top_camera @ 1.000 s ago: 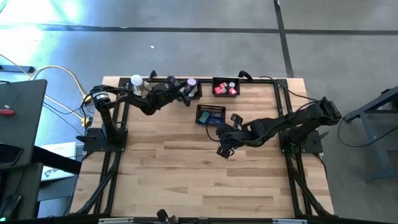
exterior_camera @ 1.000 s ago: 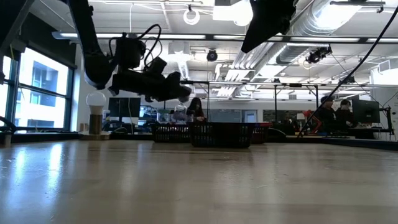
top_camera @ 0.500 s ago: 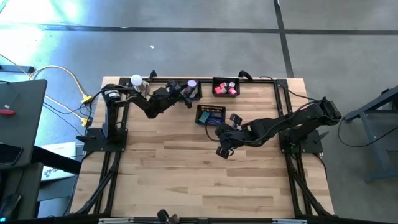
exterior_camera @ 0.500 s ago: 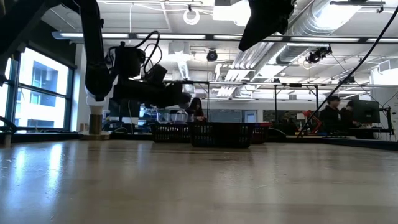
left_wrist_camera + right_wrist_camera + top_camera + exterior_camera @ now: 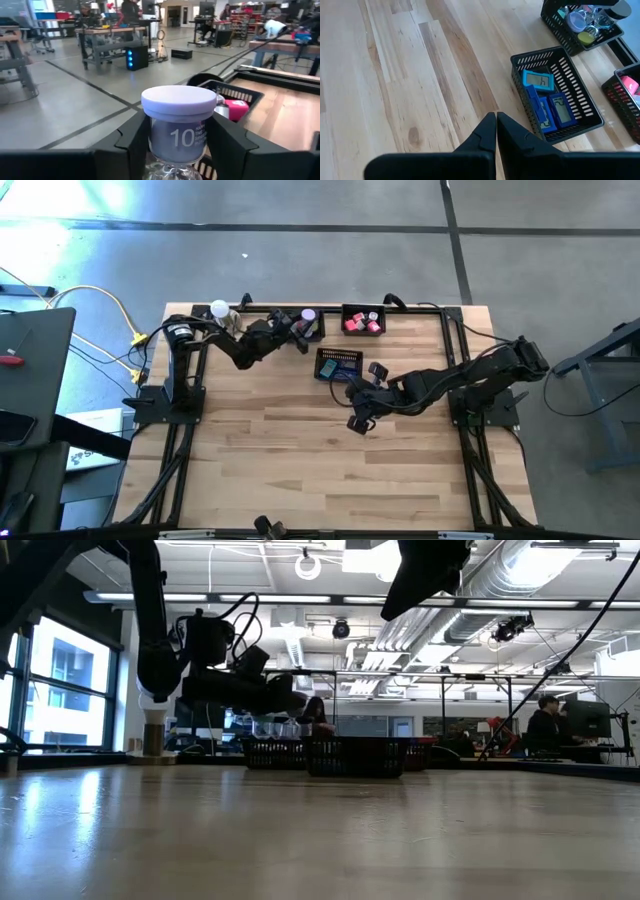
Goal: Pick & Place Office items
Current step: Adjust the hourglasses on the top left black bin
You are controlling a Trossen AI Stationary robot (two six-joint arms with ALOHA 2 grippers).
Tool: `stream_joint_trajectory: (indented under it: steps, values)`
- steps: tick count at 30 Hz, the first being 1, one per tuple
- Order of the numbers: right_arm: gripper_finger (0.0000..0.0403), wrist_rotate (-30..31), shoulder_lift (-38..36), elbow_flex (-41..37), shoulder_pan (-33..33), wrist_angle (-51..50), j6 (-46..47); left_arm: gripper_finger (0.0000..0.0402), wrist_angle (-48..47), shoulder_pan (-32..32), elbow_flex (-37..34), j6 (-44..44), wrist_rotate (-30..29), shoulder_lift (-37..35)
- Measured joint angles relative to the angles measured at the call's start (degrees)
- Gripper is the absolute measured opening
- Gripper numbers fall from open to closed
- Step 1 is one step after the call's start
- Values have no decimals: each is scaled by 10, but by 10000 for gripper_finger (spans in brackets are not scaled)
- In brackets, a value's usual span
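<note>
- Left gripper (image 5: 175, 145): closed on a lavender-capped clear roll container (image 5: 178, 125), held above the far black mesh tray (image 5: 300, 326); placement judged pending.
- Right gripper (image 5: 496, 131): fingers pressed together, empty, beside the mesh tray (image 5: 577, 90) of blue rectangular blocks (image 5: 543, 111).
- Pink-red cubes (image 5: 361, 323): already binned.

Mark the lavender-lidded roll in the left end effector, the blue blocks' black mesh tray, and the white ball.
Lavender-lidded cylindrical roll (image 5: 178, 102): left wrist view, on its lid.
Black mesh plastic tray (image 5: 531, 111): right wrist view, on its near wall.
White round ball (image 5: 219, 308): high view, on its top.
</note>
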Motion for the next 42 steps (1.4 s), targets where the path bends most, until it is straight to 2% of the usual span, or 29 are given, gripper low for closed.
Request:
stream_joint_trajectory:
  steps: [4,7,27,36,40,42]
  values:
    - [2,0,0,0,0,0,0,200,-1,0,0,3,26,0]
    - [2,0,0,0,0,0,0,215,-2,0,0,1,28,0]
    - [2,-1,0,0,0,0,0,218,-4,0,0,-5,24,0]
    - [2,-1,0,0,0,0,0,218,-12,0,0,21,27,-1]
    - [2,-1,0,0,0,0,0,218,-10,1,2,-50,-37,-1]
    - [2,-1,0,0,0,0,0,218,-11,6,2,-49,-37,-1]
